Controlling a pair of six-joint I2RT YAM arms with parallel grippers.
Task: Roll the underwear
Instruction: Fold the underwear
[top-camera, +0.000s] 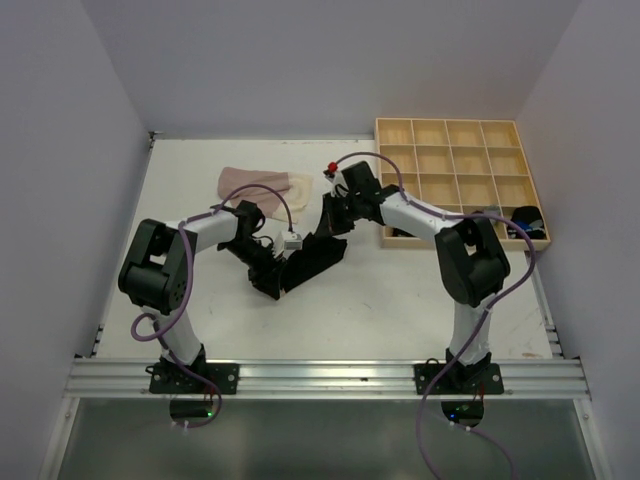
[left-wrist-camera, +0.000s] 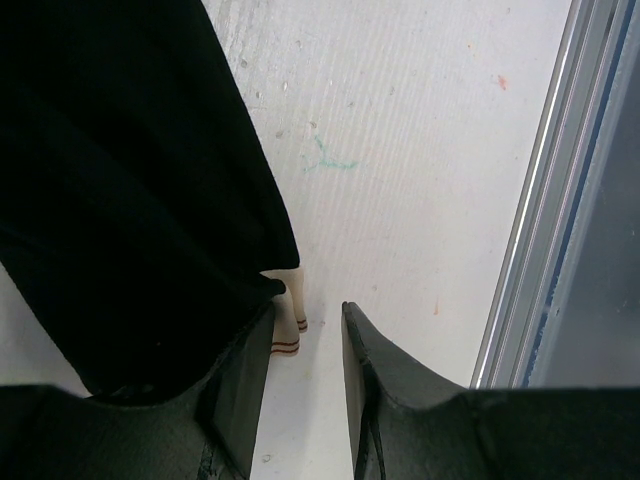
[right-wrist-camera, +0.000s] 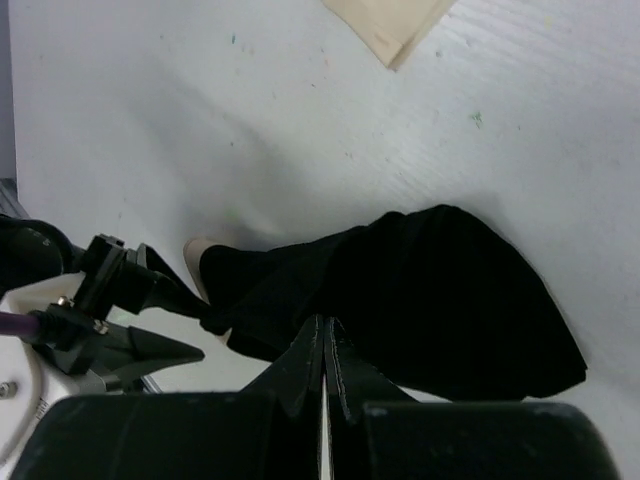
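A black underwear lies on the white table between the two arms, its beige inner side peeking out at one edge. My left gripper stands open at its near end. The black cloth drapes over the outside of the left finger, and a beige strip of its edge shows beside bare table between the fingers. Over the far end, my right gripper is shut, its tips just above the black cloth; I cannot see whether they pinch it. A pale beige-pink underwear lies flat at the back left.
A light wooden tray of square compartments stands at the back right, with dark rolled items in its near-right cells. A metal rail runs along the table's near edge, close to my left gripper. White walls enclose the table.
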